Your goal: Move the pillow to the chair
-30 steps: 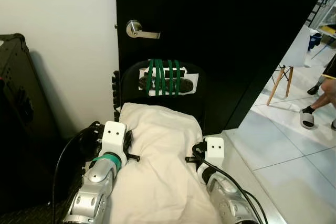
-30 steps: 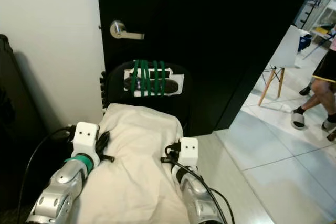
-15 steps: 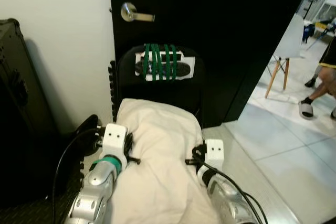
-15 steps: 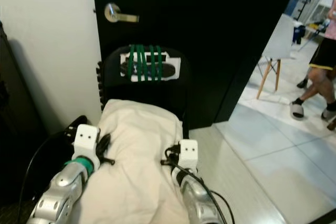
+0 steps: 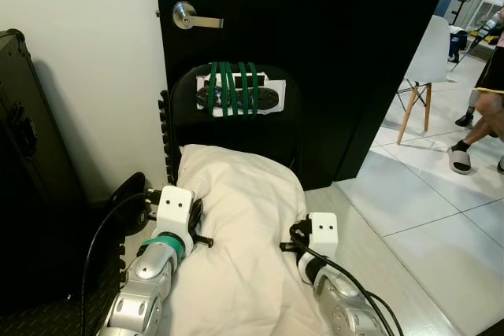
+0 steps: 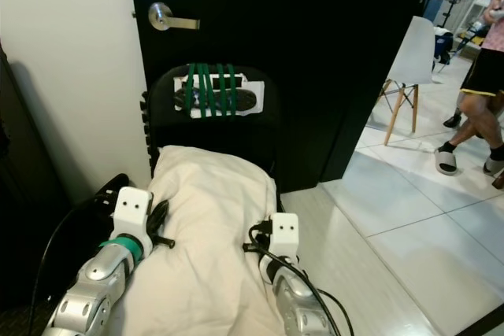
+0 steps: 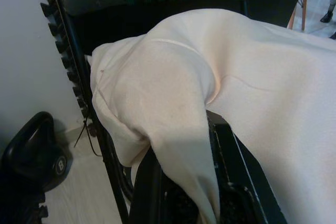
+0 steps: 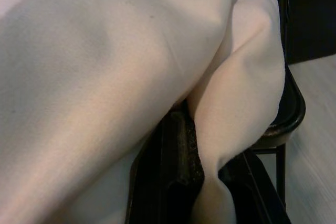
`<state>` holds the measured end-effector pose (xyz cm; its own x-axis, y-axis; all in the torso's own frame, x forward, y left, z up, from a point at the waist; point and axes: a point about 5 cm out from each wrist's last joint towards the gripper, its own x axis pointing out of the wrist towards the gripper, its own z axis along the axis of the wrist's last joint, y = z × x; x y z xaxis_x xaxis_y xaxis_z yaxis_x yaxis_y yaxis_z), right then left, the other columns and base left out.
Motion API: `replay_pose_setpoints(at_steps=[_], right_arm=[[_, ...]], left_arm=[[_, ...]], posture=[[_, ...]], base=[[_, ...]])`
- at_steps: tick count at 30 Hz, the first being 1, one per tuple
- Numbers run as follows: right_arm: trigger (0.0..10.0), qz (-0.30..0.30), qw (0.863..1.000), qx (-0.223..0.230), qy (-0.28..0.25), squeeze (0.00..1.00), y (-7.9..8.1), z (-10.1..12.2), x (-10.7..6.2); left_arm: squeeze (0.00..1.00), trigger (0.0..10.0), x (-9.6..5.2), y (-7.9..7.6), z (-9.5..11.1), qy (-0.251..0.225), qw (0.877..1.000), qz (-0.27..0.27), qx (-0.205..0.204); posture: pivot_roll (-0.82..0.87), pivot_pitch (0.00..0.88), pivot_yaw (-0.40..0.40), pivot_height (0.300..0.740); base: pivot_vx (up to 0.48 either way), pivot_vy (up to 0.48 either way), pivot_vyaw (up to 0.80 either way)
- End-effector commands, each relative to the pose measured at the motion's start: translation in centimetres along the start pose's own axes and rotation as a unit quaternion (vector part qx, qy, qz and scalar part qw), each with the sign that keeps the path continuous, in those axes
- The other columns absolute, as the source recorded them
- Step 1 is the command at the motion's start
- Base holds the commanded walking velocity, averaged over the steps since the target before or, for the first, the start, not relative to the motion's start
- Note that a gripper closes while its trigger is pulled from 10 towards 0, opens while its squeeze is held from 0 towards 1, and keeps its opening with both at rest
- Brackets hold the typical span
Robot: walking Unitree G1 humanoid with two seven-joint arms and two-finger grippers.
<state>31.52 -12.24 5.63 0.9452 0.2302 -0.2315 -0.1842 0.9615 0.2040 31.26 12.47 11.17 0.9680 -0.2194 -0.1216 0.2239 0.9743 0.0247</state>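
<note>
Black case [image 5: 24,155]: far left, against white wall [image 5: 87,53].
Kettlebell [image 7: 32,153]: on floor by chair's left side, near the case.
Left end effector [image 7: 191,192]: at pillow's left edge; black fingers [image 7: 231,156] pinch a fold of fabric between them, so it's clamped on the pillow.
Pillow [image 5: 240,218]: cream, held up betw. both arms, its far end over the seat of the chair (whether it's resting on the seat, can't tell).
Folding chair [image 5: 236,127]: black, straight ahead, back against the dark door; white-wrapped bundle bound to backrest w/ green straps [image 5: 232,88].
Door handle [image 5: 193,17]: silver lever, above chair, left part of door [image 5: 331,37].
Right end effector [image 8: 205,182]: at pillow's right edge; fabric pinched betw. its fingers [image 8: 176,145], gripping the pillow; chair seat edge just beyond.
White chair [image 5: 429,60]: wooden legs, well to the right on tiled floor [image 5: 425,218].
Person [image 6: 480,92]: far right edge, legs & slides visible, feet on the tiles.
</note>
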Motion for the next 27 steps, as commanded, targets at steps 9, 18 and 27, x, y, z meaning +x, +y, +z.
replay_pose_setpoints(at_steps=[9, 18, 27], right_arm=[[10.0, -0.009, 1.000, -0.009, -0.005, 0.00, -0.3, 0.0, -0.3], [10.0, -0.060, 0.998, -0.033, 0.009, 0.00, -2.0, 0.2, 0.2], [10.0, -0.065, 0.997, -0.038, -0.016, 0.00, -2.0, 3.4, 2.4]], left_arm=[[0.00, 10.0, 0.3, -0.7, 1.1, -0.025, 0.999, -0.020, 0.015], [0.00, 10.0, 0.4, -0.9, 0.4, -0.008, 0.999, -0.042, 0.028], [0.00, 10.0, 2.0, -0.8, 1.5, -0.008, 0.997, -0.051, 0.049]], posture=[[0.03, 0.027, -0.009, 0.611], [0.03, 0.065, 0.000, 0.611], [0.05, 0.131, 0.048, 0.611]], base=[[0.000, 0.000, 0.00], [0.000, 0.000, 0.00], [0.000, 0.000, 0.00]])
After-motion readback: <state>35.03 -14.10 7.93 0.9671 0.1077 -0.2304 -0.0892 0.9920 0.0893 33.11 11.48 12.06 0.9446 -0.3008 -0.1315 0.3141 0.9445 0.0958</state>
